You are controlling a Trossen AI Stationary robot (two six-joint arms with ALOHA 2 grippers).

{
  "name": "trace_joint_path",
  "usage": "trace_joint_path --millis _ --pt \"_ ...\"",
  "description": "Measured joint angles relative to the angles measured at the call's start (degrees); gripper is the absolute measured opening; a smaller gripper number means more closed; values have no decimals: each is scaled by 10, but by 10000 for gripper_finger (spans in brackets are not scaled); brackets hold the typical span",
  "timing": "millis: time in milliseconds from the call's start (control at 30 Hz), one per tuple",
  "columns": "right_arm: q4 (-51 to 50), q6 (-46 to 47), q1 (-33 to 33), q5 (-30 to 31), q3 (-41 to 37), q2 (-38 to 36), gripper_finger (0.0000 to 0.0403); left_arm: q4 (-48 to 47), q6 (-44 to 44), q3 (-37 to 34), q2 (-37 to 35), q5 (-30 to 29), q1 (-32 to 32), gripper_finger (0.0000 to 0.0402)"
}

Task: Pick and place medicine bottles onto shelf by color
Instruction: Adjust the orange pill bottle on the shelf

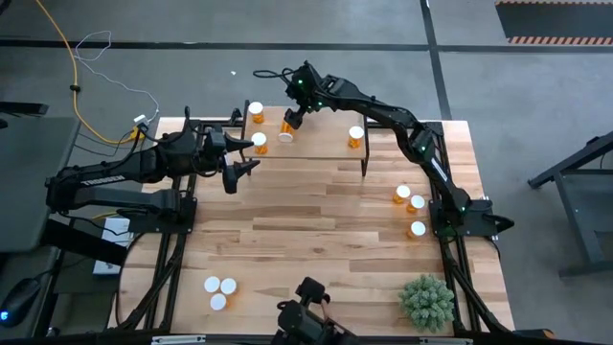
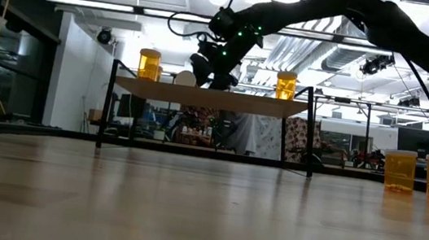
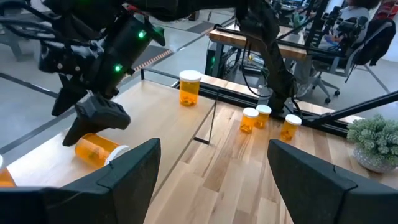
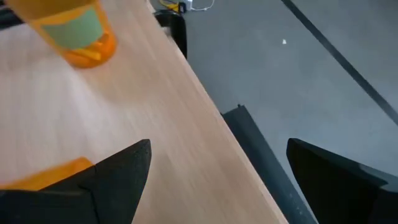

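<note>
The light-wood shelf (image 1: 316,144) stands at the table's far side. On it two amber bottles stand upright at its left end (image 1: 256,112) (image 1: 260,144) and one at its right end (image 1: 355,137). Another bottle (image 1: 287,129) lies on its side on the shelf board; it also shows in the left wrist view (image 3: 96,149). My right gripper (image 1: 292,117) is open just above this lying bottle; the right wrist view (image 4: 217,180) shows the bottle's body (image 4: 50,174) beside one finger. My left gripper (image 1: 244,172) is open and empty, above the table by the shelf's near left corner. My right gripper comes at the lying bottle from above and the far side. One fingertip (image 3: 78,130) stands close by the bottle's bottom end (image 3: 84,148). I cannot tell whether it touches the bottle, which rests on its side on the shelf board.
Three upright bottles (image 1: 412,206) stand on the table's right side, and three more (image 1: 218,290) near the front left. A spiky green plant (image 1: 426,302) sits at the front right corner. Bare planks (image 1: 316,230) lie in the table's middle.
</note>
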Motion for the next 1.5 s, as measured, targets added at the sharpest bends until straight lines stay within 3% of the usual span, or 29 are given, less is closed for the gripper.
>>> trace_joint_path --millis 500,900,1267,1500 --pt "-82 -43 18 -34 0 -20 366 -11 -9 0 3 -1 0 287" --pt "-86 -66 24 -63 0 -37 366 -13 -30 0 32 0 0 287" --pt "-112 -292 35 -109 1 -82 366 -32 -26 0 24 11 -10 287" --pt "-129 -471 77 -48 1 -68 366 -32 -26 0 24 11 -20 287"
